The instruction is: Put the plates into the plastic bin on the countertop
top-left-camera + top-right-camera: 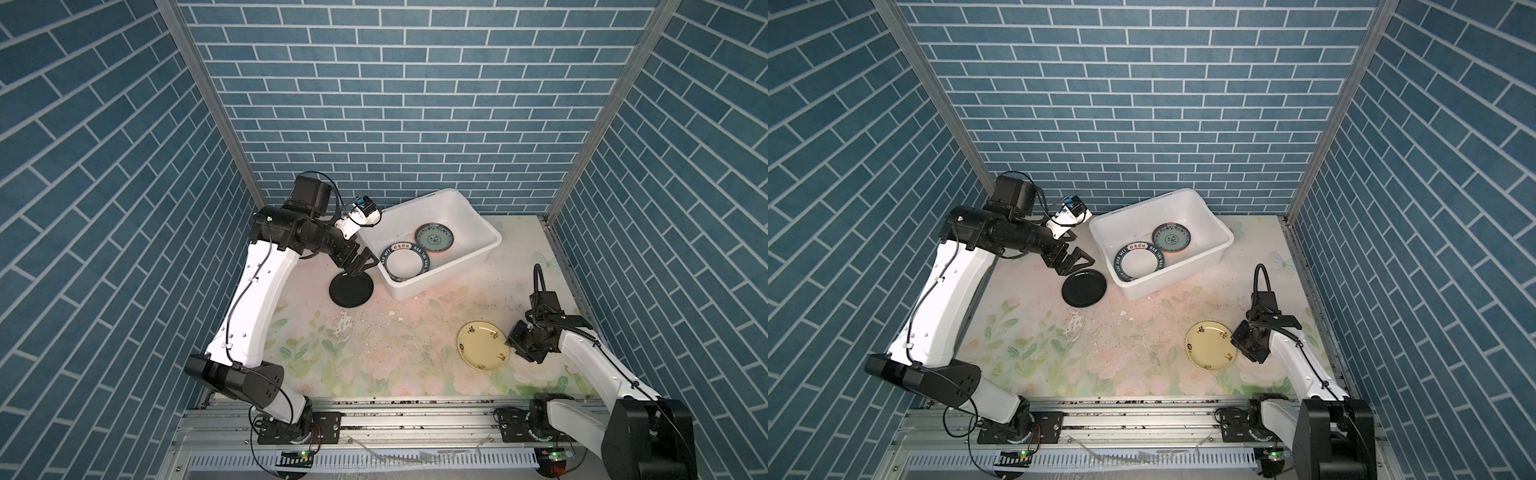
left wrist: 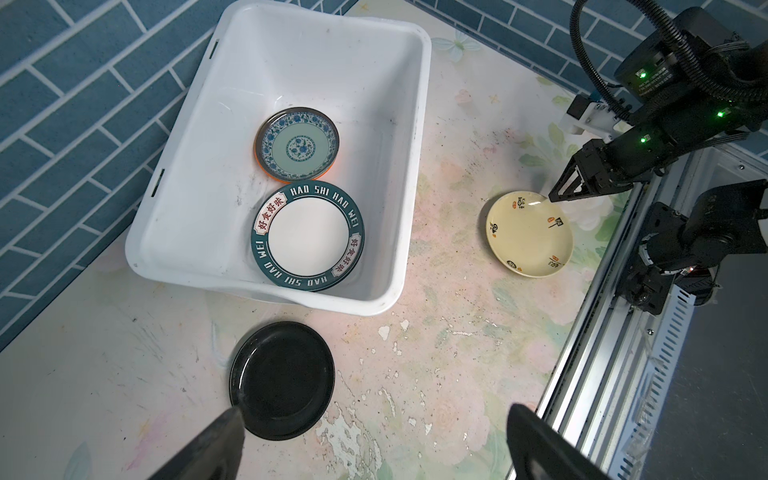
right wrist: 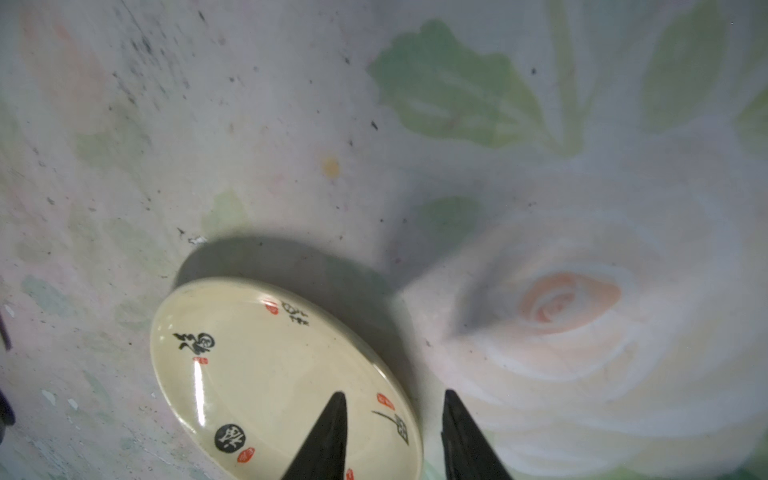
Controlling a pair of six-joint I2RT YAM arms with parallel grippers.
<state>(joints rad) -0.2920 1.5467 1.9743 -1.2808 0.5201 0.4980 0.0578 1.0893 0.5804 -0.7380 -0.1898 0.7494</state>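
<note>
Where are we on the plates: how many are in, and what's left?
Done: the teal plate and the lettered plate lie in the bin. In hand: the right gripper straddles the rim of the cream plate, not yet clamped; the open left gripper is still high above the black plate. Left: both those plates, on the countertop, must go in.

Right wrist view: cream plate (image 3: pixel 282 374) cut off by the frame edge, right gripper (image 3: pixel 394 392) fingers too, so grip on the rim can't be told. Left wrist view: orange outer side of teal plate (image 2: pixel 270 178) mostly hidden, only a sliver shows; left gripper (image 2: pixel 374 409) fingers blurred and cropped.
</note>
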